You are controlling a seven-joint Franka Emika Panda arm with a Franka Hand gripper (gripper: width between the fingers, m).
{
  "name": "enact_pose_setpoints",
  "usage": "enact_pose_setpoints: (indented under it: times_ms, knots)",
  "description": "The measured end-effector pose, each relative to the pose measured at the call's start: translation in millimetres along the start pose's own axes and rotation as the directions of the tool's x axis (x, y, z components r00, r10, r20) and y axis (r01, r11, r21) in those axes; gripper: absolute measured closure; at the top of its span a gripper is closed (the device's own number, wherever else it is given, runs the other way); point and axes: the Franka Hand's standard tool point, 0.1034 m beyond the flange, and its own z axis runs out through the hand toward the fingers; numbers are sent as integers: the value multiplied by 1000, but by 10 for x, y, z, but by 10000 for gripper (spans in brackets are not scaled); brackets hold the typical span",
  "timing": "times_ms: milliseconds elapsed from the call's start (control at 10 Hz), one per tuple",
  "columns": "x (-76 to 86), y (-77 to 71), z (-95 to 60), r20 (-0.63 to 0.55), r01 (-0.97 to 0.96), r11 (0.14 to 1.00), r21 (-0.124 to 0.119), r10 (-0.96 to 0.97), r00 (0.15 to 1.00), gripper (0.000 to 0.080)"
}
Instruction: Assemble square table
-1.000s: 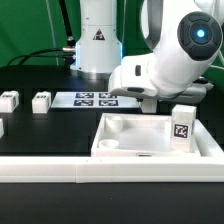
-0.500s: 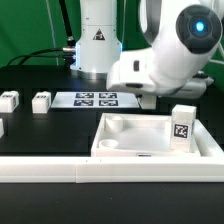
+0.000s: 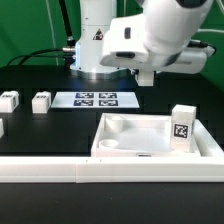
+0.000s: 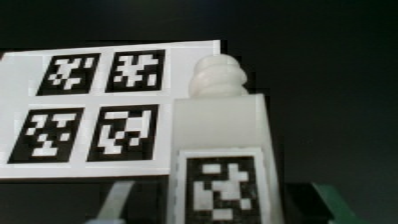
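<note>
Black bench (image 3: 40, 135) below; jaws, apparently clamped on a leg (image 4: 222, 130) above the marker board (image 4: 98, 98), hang beyond the far edge of the square table (image 3: 101, 140).

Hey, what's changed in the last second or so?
The arm rose, carrying the gripper higher; the wrist view shows a held leg between its fingers. The marker board, tabletop, its upright leg and the loose legs stayed put.

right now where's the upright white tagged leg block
The upright white leg block stands on the white plastic square slab, near its rim on the exterior view's right, right of the marker board.
</note>
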Motion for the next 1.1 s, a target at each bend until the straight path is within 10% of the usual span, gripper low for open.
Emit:
enact_pose_setpoints:
  times_ms: [1100]
  knots:
    - [262,12,-694,-669,69,995,68,-6,743,509]
